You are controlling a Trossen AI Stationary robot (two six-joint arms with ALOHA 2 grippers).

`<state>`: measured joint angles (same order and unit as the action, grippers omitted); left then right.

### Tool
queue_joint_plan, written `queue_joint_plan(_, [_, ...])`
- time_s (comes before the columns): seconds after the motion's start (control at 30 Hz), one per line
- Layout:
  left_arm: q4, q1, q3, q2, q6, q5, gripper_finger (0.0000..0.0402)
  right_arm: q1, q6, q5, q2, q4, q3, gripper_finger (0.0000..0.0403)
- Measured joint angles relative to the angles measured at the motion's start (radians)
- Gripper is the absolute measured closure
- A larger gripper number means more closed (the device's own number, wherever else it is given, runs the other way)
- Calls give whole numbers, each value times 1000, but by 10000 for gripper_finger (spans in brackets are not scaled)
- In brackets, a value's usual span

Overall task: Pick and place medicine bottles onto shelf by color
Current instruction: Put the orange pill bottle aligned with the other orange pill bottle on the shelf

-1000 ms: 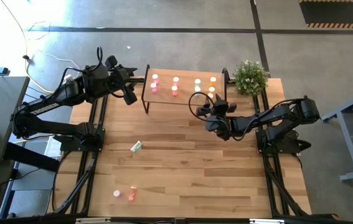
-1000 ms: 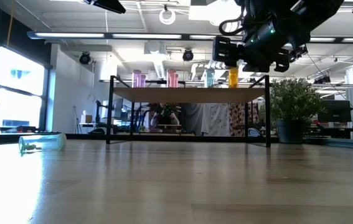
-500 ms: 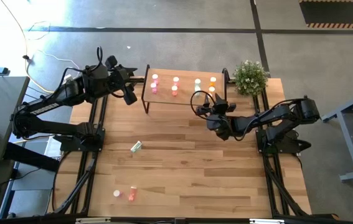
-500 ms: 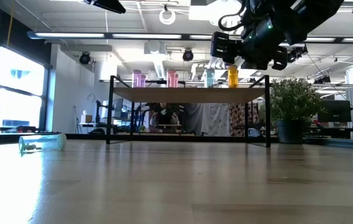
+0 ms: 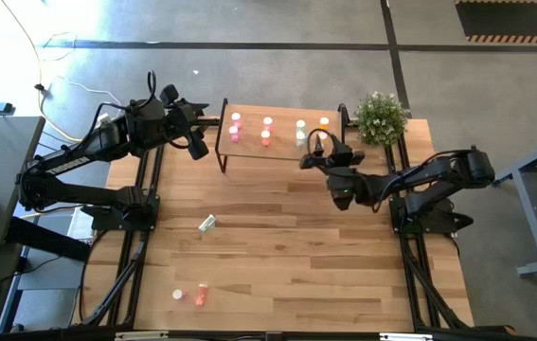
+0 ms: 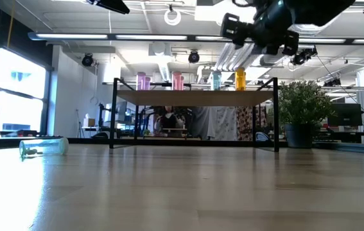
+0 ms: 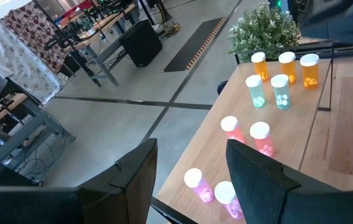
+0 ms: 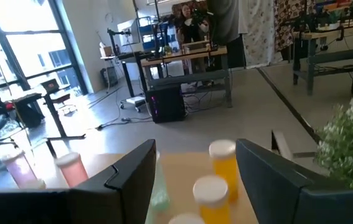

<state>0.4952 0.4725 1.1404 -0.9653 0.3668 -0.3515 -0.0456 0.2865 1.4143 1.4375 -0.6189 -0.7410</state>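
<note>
The shelf (image 5: 282, 152) stands at the table's far middle. On its top, medicine bottles stand upright in colour groups: pink (image 7: 193, 178), salmon (image 7: 260, 132), green (image 7: 280, 88) and orange (image 7: 286, 61). A green bottle (image 5: 207, 223) lies on its side on the tabletop, and a salmon one (image 5: 200, 296) lies near the front left. My right gripper (image 5: 310, 158) hovers open above the shelf's right end, over the orange bottles (image 8: 210, 186), touching none. My left gripper (image 5: 198, 144) waits open, raised by the shelf's left end.
A potted plant (image 5: 380, 116) stands just right of the shelf, close to my right arm. A pink bottle stands beside the salmon bottle at the front left. Bare wood planks (image 5: 296, 256) fill the table's middle and near right.
My right gripper has risen from the level of the orange bottles to well above the shelf top, still open. The orange bottle it stood around stays upright on the shelf.
</note>
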Motion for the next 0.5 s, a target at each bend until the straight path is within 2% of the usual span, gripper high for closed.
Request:
queue_joint_plan(0.3, [14,0,0,0,-101,51,218,0,-163,-82,-187,-6,-6,190])
queue_joint_plan(0.5, [17,0,0,-18,-193,91,218,0,-471,-89,-256,12,-134,190])
